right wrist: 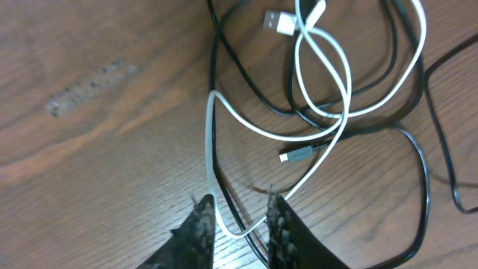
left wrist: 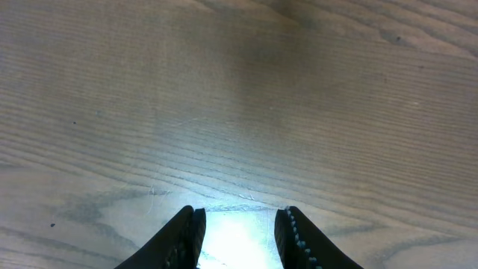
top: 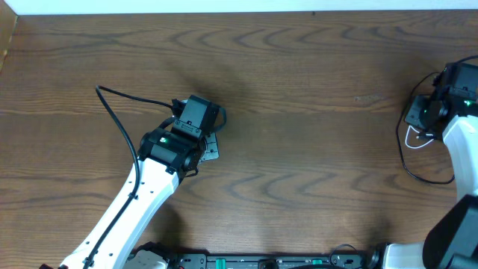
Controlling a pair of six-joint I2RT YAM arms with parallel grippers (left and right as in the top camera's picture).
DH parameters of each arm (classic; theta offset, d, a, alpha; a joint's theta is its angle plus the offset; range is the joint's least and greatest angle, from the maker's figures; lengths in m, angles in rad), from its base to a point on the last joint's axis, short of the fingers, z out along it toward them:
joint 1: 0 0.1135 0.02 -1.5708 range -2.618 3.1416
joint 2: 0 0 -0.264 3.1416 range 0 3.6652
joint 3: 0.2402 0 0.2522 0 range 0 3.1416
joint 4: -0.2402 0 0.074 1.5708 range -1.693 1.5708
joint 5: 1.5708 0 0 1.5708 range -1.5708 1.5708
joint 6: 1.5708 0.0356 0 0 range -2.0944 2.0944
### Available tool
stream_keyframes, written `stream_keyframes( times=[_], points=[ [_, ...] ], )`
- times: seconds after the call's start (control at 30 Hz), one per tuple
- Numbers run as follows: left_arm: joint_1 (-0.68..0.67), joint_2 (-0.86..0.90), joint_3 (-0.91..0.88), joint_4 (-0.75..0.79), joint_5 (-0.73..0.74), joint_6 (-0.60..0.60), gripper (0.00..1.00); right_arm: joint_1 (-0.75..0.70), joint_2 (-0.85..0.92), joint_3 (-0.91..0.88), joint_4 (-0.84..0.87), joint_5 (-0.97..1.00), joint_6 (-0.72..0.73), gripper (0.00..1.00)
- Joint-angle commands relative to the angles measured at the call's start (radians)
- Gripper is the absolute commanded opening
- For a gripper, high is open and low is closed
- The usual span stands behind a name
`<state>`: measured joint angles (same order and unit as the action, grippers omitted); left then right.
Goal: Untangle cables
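Note:
The cables lie in a loose tangle at the far right of the table. The white cable loops over and under the black cable; its flat white plug lies at the top and a small plug sits mid-tangle. My right gripper stands slightly open well above the tangle, and a bend of the white cable and a run of the black one lie below its fingers. Overhead, that gripper sits above the white cable and the black cable. My left gripper is open over bare wood, far from the cables.
The left arm reaches in from the lower left, trailing its own thicker black cord. The table's far edge runs along the top. The right arm fills the right edge of the overhead view.

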<state>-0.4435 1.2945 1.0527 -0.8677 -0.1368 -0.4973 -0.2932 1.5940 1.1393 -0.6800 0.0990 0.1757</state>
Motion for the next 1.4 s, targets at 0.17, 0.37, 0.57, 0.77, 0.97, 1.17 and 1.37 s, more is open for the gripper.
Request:
stream_keyframes(
  times=[0.17, 0.37, 0.57, 0.77, 0.97, 1.17, 1.37],
  points=[
    [0.0, 0.008, -0.009, -0.003, -0.003, 0.002, 0.36, -0.001, 0.112, 0.007, -0.001, -0.023, 0.003, 0.15],
    [0.0, 0.008, -0.009, -0.004, -0.002, 0.002, 0.36, 0.0, 0.162, 0.007, -0.002, -0.024, 0.003, 0.09],
    [0.0, 0.008, -0.009, -0.004, -0.003, 0.002, 0.36, 0.0, 0.165, 0.007, -0.002, -0.024, 0.003, 0.01],
    [0.0, 0.008, -0.009, -0.004, -0.002, 0.002, 0.36, 0.0, 0.165, 0.007, -0.002, -0.027, 0.003, 0.17],
    [0.0, 0.008, -0.009, -0.008, -0.002, 0.002, 0.36, -0.001, 0.165, 0.007, -0.002, -0.027, 0.003, 0.46],
    [0.0, 0.008, -0.009, -0.007, -0.002, 0.002, 0.36, 0.0, 0.164, 0.007, -0.005, -0.027, 0.003, 0.43],
    [0.0, 0.008, -0.009, -0.007, -0.003, 0.002, 0.36, 0.0, 0.145, 0.007, -0.01, -0.031, 0.003, 0.43]
  ],
)
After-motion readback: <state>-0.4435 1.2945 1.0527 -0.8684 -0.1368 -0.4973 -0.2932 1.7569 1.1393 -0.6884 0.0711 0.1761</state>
